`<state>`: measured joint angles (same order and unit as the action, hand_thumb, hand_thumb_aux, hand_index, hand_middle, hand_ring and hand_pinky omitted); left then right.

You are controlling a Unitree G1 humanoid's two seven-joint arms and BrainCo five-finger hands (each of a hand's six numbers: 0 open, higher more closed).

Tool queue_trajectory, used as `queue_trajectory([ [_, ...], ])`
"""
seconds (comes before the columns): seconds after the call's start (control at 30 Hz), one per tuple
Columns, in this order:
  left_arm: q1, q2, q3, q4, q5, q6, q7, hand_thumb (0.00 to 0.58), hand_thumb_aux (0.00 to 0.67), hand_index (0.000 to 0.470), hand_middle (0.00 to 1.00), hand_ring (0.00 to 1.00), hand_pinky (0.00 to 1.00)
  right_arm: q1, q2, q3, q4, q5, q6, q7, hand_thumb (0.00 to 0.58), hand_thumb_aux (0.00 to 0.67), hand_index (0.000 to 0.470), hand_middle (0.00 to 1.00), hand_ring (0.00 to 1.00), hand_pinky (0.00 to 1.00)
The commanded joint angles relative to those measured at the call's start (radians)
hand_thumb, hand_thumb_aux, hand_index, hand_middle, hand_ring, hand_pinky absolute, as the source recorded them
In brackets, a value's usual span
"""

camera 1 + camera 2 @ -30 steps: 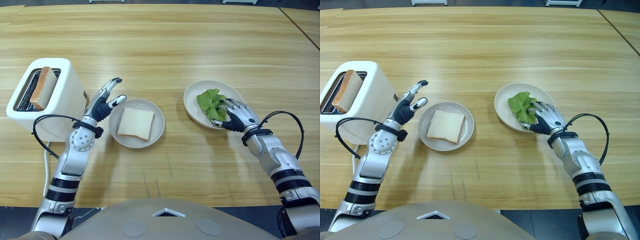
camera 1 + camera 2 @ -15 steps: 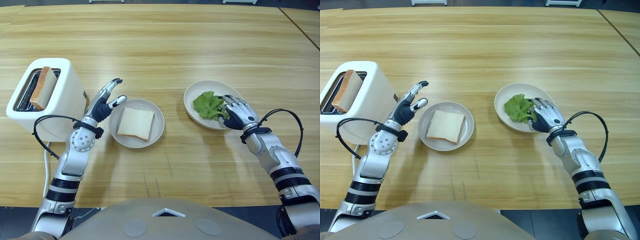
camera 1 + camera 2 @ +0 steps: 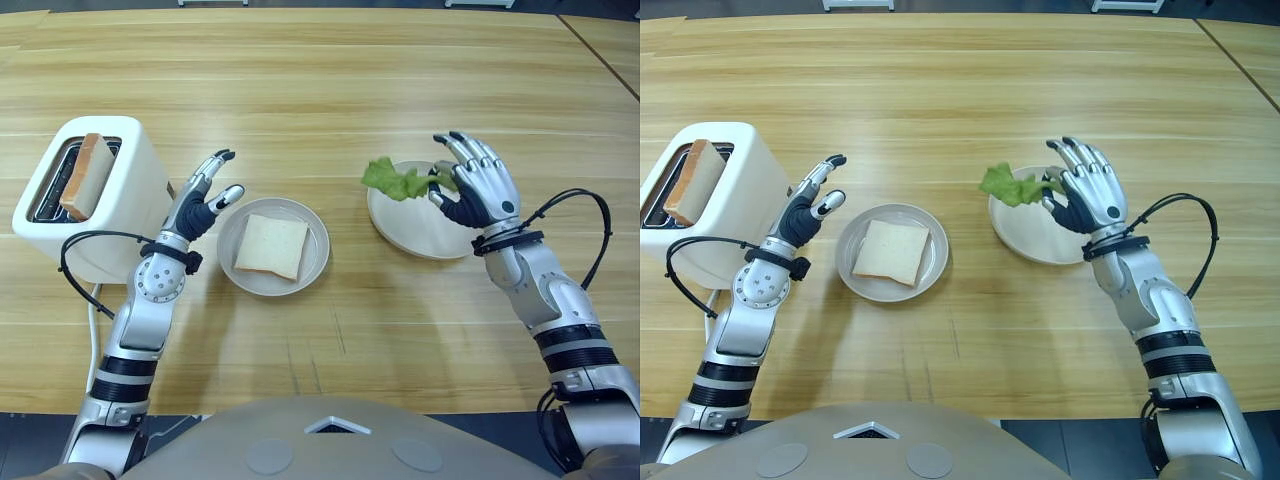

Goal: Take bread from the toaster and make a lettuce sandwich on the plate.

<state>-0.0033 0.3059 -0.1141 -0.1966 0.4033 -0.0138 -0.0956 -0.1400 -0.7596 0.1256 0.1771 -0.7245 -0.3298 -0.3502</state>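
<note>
A white toaster (image 3: 95, 195) stands at the left with one slice of bread (image 3: 84, 175) upright in its slot. Another bread slice (image 3: 271, 245) lies flat on the grey plate (image 3: 314, 262) in the middle. My left hand (image 3: 205, 198) hangs open between the toaster and that plate, holding nothing. My right hand (image 3: 471, 186) is raised above the beige plate (image 3: 420, 233) at the right. It pinches a green lettuce leaf (image 3: 392, 179), which dangles to the left over that plate's left rim.
The toaster's white cable (image 3: 82, 268) runs beside my left forearm near the front edge. Bare wooden table (image 3: 330, 90) stretches behind both plates and between them.
My right hand has lifted the lettuce off the beige plate and carried it up and leftward. The left hand has shifted slightly toward the toaster.
</note>
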Motion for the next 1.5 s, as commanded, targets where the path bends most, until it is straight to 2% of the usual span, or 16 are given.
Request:
queue_trajectory([
  [0.03, -0.005, -0.01, 0.044, -0.044, -0.024, -0.003, 0.024, 0.0, 0.0, 0.0, 0.0, 0.0, 0.0, -0.06, 0.068, 0.02, -0.068, 0.014, -0.016, 0.031, 0.58, 0.67, 0.47, 0.0, 0.0, 0.0],
  [0.27, -0.026, -0.02, 0.208, -0.323, -0.11, 0.002, 0.05, 0.0, 0.0, 0.0, 0.0, 0.0, 0.0, -0.226, 0.268, 0.21, 0.04, -0.077, -0.059, 0.058, 0.58, 0.67, 0.47, 0.0, 0.0, 0.0],
  [0.47, -0.02, -0.008, 0.292, -0.353, -0.146, 0.004, 0.036, 0.0, 0.0, 0.0, 0.0, 0.0, 0.0, -0.334, 0.405, 0.341, 0.259, -0.135, -0.089, 0.039, 0.58, 0.67, 0.47, 0.0, 0.0, 0.0],
  [0.73, -0.01, -0.012, 0.287, -0.311, -0.141, -0.012, 0.036, 0.0, 0.0, 0.0, 0.0, 0.0, 0.0, -0.34, 0.394, 0.413, 0.334, -0.145, -0.138, 0.109, 0.58, 0.67, 0.47, 0.0, 0.0, 0.0],
  [1.03, -0.018, -0.006, 0.283, -0.27, -0.141, -0.03, 0.032, 0.0, 0.0, 0.0, 0.0, 0.0, 0.0, -0.325, 0.357, 0.423, 0.285, -0.131, -0.159, 0.213, 0.58, 0.67, 0.47, 0.0, 0.0, 0.0],
  [1.07, -0.019, -0.005, 0.284, -0.268, -0.141, -0.03, 0.031, 0.0, 0.0, 0.0, 0.0, 0.0, 0.0, -0.323, 0.353, 0.419, 0.273, -0.126, -0.158, 0.227, 0.569, 0.578, 0.405, 0.0, 0.0, 0.0],
  [1.13, -0.019, -0.004, 0.287, -0.275, -0.142, -0.028, 0.029, 0.0, 0.0, 0.0, 0.0, 0.0, 0.0, -0.321, 0.344, 0.413, 0.252, -0.118, -0.159, 0.25, 0.532, 0.478, 0.335, 0.0, 0.0, 0.0],
  [1.17, -0.021, -0.002, 0.289, -0.281, -0.142, -0.025, 0.027, 0.0, 0.0, 0.0, 0.0, 0.0, 0.0, -0.318, 0.338, 0.41, 0.239, -0.114, -0.159, 0.261, 0.482, 0.394, 0.276, 0.0, 0.0, 0.0],
  [1.33, -0.033, 0.005, 0.295, -0.282, -0.144, -0.019, 0.024, 0.0, 0.0, 0.0, 0.0, 0.0, 0.0, -0.297, 0.313, 0.396, 0.17, -0.084, -0.166, 0.315, 0.441, 0.342, 0.24, 0.0, 0.0, 0.0],
  [1.37, -0.035, 0.007, 0.295, -0.279, -0.144, -0.02, 0.024, 0.0, 0.0, 0.0, 0.0, 0.0, 0.0, -0.294, 0.31, 0.394, 0.16, -0.079, -0.166, 0.324, 0.334, 0.234, 0.164, 0.0, 0.0, 0.0],
  [1.4, -0.039, 0.009, 0.294, -0.276, -0.145, -0.019, 0.023, 0.0, 0.0, 0.0, 0.0, 0.0, 0.0, -0.29, 0.307, 0.391, 0.15, -0.075, -0.167, 0.333, 0.271, 0.181, 0.127, 0.0, 0.0, 0.0],
  [1.43, -0.043, 0.011, 0.294, -0.274, -0.145, -0.018, 0.022, 0.0, 0.0, 0.0, 0.0, 0.0, 0.0, -0.286, 0.304, 0.389, 0.141, -0.07, -0.167, 0.345, 0.234, 0.152, 0.107, 0.0, 0.0, 0.0],
  [1.5, -0.049, 0.018, 0.298, -0.276, -0.147, -0.015, 0.02, 0.0, 0.0, 0.0, 0.0, 0.0, 0.0, -0.279, 0.297, 0.388, 0.127, -0.063, -0.165, 0.373, 0.237, 0.155, 0.109, 0.0, 0.0, 0.0],
])
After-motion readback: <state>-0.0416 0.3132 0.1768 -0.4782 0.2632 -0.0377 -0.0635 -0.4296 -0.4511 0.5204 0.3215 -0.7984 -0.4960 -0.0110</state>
